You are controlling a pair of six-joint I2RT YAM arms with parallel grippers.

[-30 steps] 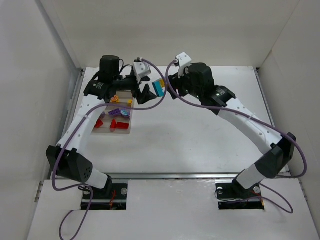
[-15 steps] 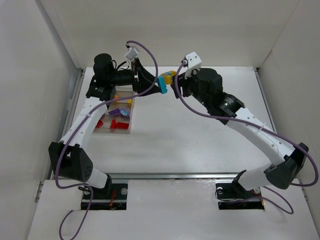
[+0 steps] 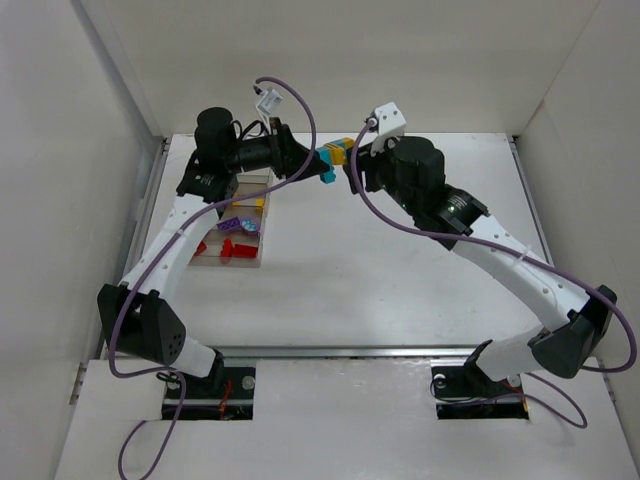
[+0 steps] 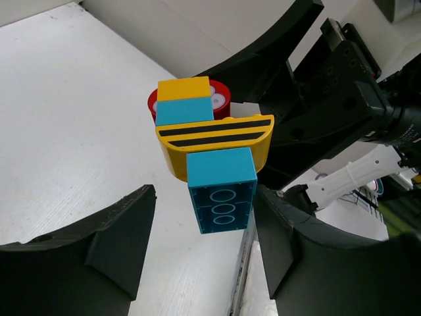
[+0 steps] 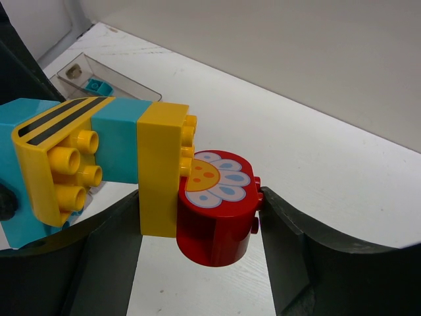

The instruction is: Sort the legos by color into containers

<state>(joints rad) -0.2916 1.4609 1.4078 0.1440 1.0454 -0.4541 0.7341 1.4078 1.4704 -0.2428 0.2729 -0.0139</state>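
A cluster of legos (image 3: 334,158) hangs in the air between my two grippers. It runs from a red flower brick (image 5: 217,210) through a yellow brick (image 5: 161,171) and a teal brick (image 5: 115,148) to a striped yellow curved brick (image 4: 217,131) and an end teal brick (image 4: 222,191). My right gripper (image 5: 200,220) is shut on the red and yellow end. My left gripper (image 4: 204,230) straddles the end teal brick, right finger against it, a gap on the left side. The containers (image 3: 225,265) lie under the left arm, holding purple (image 3: 238,225), red (image 3: 232,250) and yellow (image 3: 258,203) legos.
White walls enclose the table on the left, back and right. The right wrist view shows one clear container (image 5: 125,82) with a small teal lego (image 5: 99,85) inside, below the cluster. Purple cables loop over both arms.
The right arm lifted the cluster and turned it toward the left arm. The left gripper came up around the teal end, and its jaws have narrowed since half a second ago.
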